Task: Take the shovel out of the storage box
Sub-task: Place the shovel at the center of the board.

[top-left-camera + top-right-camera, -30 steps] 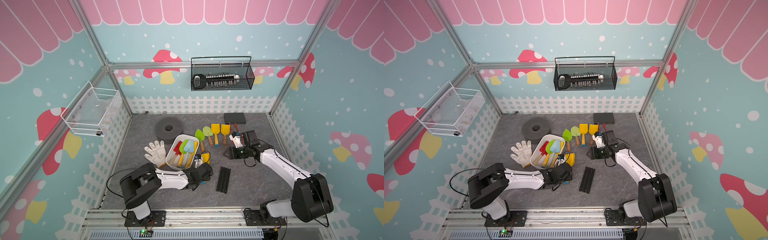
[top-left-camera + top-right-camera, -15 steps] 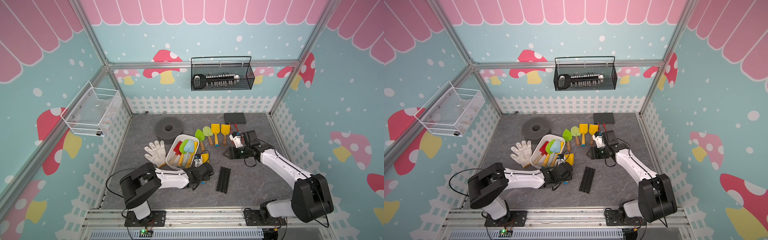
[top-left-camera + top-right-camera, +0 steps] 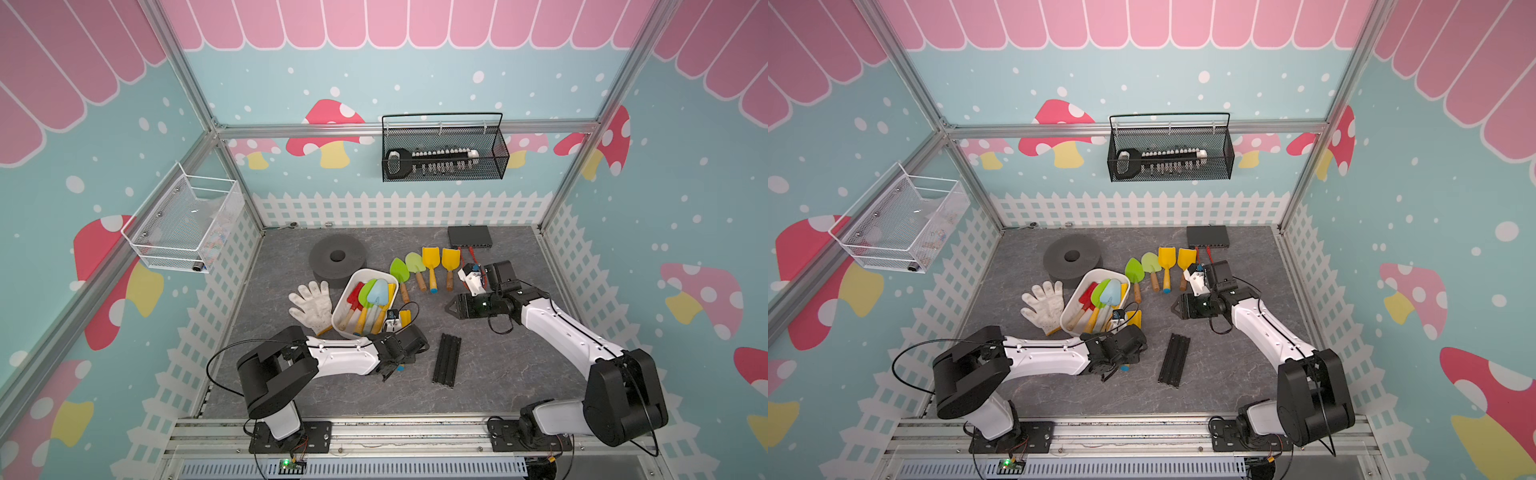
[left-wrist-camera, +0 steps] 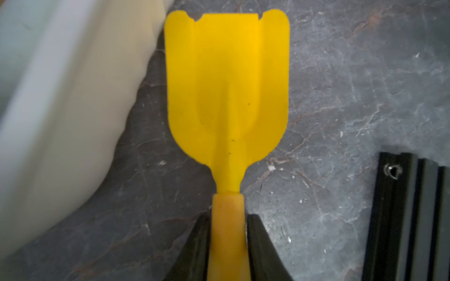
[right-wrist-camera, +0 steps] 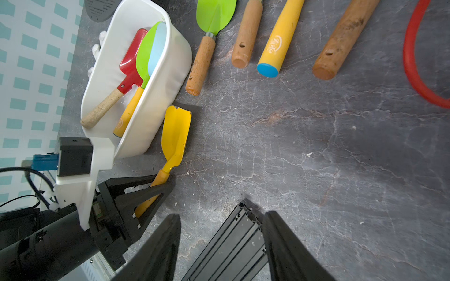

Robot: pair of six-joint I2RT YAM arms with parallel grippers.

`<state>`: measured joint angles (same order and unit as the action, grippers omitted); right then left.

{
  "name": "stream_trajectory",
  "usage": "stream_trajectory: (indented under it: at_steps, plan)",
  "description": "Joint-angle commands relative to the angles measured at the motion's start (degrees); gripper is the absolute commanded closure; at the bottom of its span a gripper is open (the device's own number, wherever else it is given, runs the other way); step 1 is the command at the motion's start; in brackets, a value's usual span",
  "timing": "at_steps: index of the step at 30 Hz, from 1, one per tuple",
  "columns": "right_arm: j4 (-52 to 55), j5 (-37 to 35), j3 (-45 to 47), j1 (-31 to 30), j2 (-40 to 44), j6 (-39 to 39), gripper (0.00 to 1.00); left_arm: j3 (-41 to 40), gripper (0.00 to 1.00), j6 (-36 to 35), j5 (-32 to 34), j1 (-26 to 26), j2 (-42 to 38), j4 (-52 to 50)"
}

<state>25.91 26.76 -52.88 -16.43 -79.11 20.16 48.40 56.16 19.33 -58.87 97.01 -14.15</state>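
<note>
Left wrist view: the left end effector (image 4: pixel 228 216) is clamped on the handle of the yellow shovel (image 4: pixel 227 85), one black finger on each side. The flat, square-nosed plastic blade runs straight out ahead of the fingertips over the grey, marble-veined tabletop (image 4: pixel 341 85). That shovel is outside the storage box (image 4: pixel 60 97), whose smooth, rounded white wall lies just beside the blade, to one side of the end effector. A black grooved metal rail (image 4: pixel 411 214) lies on the opposite side. Seen from the right wrist, the storage box holds a red shovel (image 5: pixel 132 60) with a pale wooden handle, a green shovel (image 5: pixel 146 56) and a light blue shovel (image 5: pixel 158 46). Their blades overlap. The right end effector (image 5: pixel 222 215) stands open and grips nothing; the rail shows between its fingers, untouched. Beyond its fingertips a row of loose shovels rests on the tabletop. Three have wooden handles, some with small holes. One blue-capped handle (image 5: pixel 277 43) is glossy yellow and carries a white printed logo that I cannot read.
</note>
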Motion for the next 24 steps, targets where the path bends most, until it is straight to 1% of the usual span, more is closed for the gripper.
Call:
stream_trajectory:
  at_steps: [1, 2, 4, 7, 15, 19, 24]
  plan:
    - [0.28, 1.01, 0.75, 0.43, 0.79, -0.12, 0.40, 1.32, 0.74, -0.08, 0.09, -0.18, 0.43, -2.62]
    - [0.28, 1.09, 0.70, 0.43, 0.72, -0.12, 0.40, 1.41, 0.71, -0.17, 0.14, -0.19, 0.25, -2.80]
    - [0.28, 1.31, 0.73, 0.43, 0.81, -0.12, 0.40, 1.52, 0.64, -0.43, 0.31, -0.19, -0.18, -3.07]
    - [0.28, 1.37, 0.81, 0.43, 0.98, -0.12, 0.40, 1.61, 0.59, -0.53, 0.44, -0.19, -0.61, -3.28]
    - [0.02, 1.80, 0.93, 0.52, 0.89, -0.03, 0.40, 2.04, 0.55, -1.20, 0.59, -0.45, -2.39, -3.51]
    - [-0.20, 2.06, 0.92, 0.50, 0.55, -0.04, 0.40, 2.81, 0.54, -2.09, 0.70, -0.87, -4.97, -4.31]
    - [-0.42, 2.50, 0.94, 0.52, 0.10, -0.12, 0.40, 3.87, 0.54, -3.02, 2.19, -1.88, -9.57, -8.00]
